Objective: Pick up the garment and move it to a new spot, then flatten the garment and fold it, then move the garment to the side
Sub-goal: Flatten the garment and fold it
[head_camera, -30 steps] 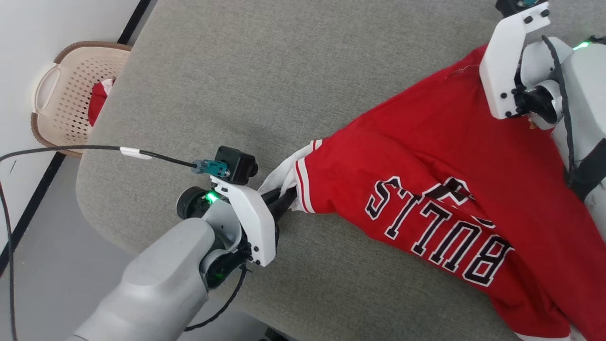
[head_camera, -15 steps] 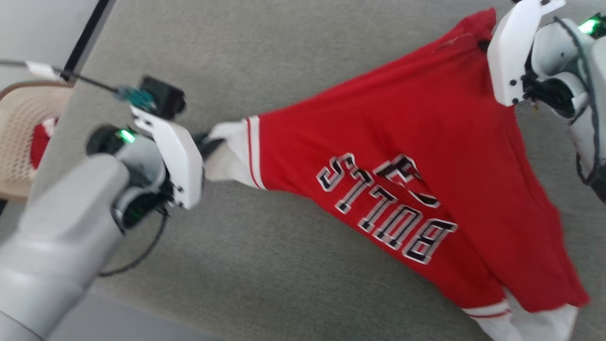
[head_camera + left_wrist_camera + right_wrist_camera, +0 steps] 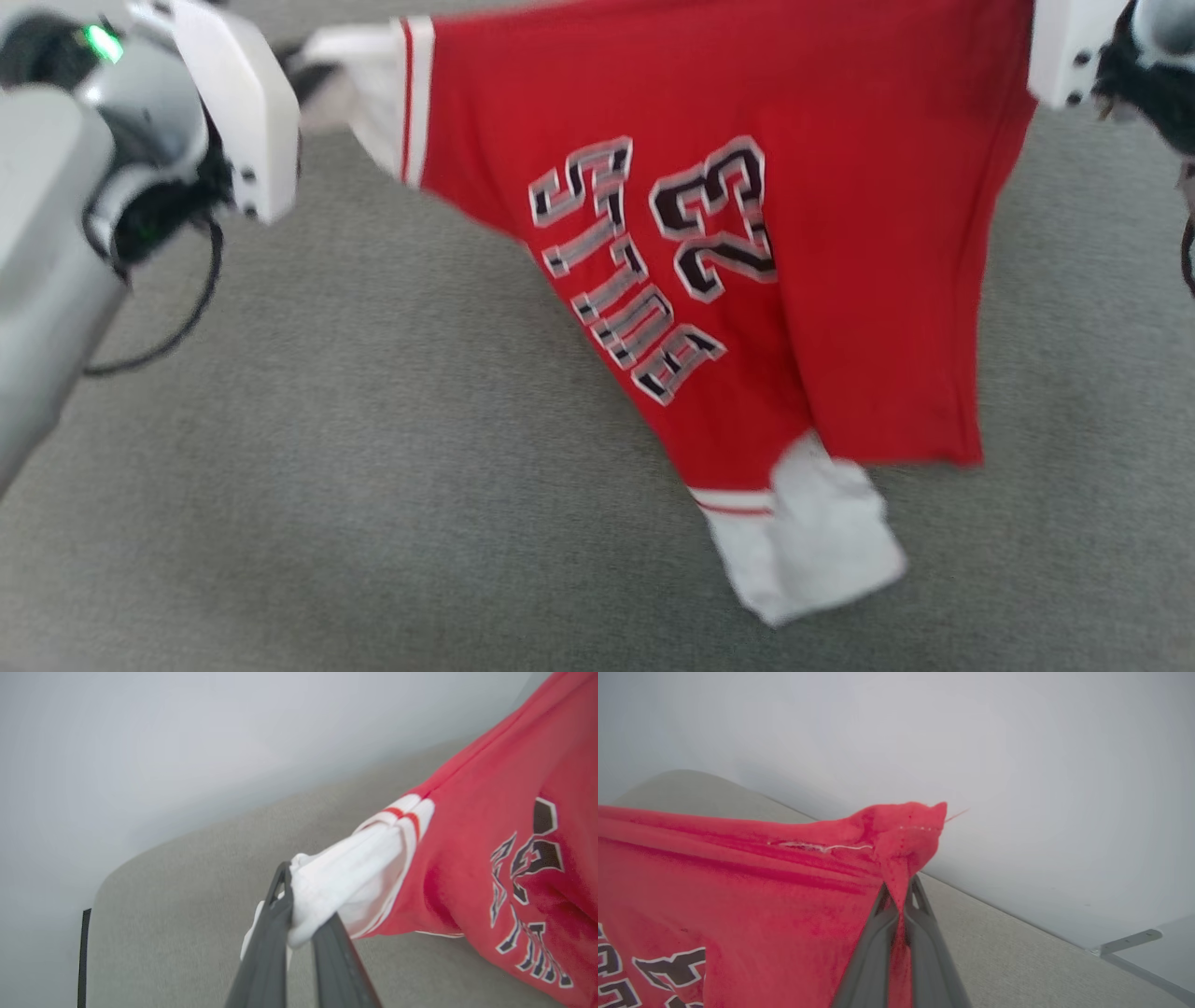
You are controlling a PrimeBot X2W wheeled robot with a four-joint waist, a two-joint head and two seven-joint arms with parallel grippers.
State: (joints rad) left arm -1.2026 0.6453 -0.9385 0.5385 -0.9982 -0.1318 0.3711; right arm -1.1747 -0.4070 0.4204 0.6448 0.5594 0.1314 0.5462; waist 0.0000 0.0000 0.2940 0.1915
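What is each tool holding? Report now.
Left tool: closed on the shirt, at a white sleeve.
Right tool: closed on the shirt, at a red corner.

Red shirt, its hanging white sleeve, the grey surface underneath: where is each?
red shirt [image 3: 887, 280], head view, plain red body cloth.
hanging white sleeve [image 3: 812, 546], head view, middle of sleeve.
grey surface [image 3: 373, 485], head view, bare patch.

The garment [image 3: 840, 233] is red, its sleeves [image 3: 822, 541] white with red-and-white striped trim, its lettering [image 3: 616, 271] and number [image 3: 719, 224] black with white outlines. The surface [image 3: 373, 467] below is a flecked grey-green weave, the wall [image 3: 187, 742] pale grey. The left gripper [image 3: 301, 900] and right gripper [image 3: 901, 889] have dark grey fingers [image 3: 268, 952]; the left arm's housing [image 3: 243, 112] is white with a green light [image 3: 98, 42].
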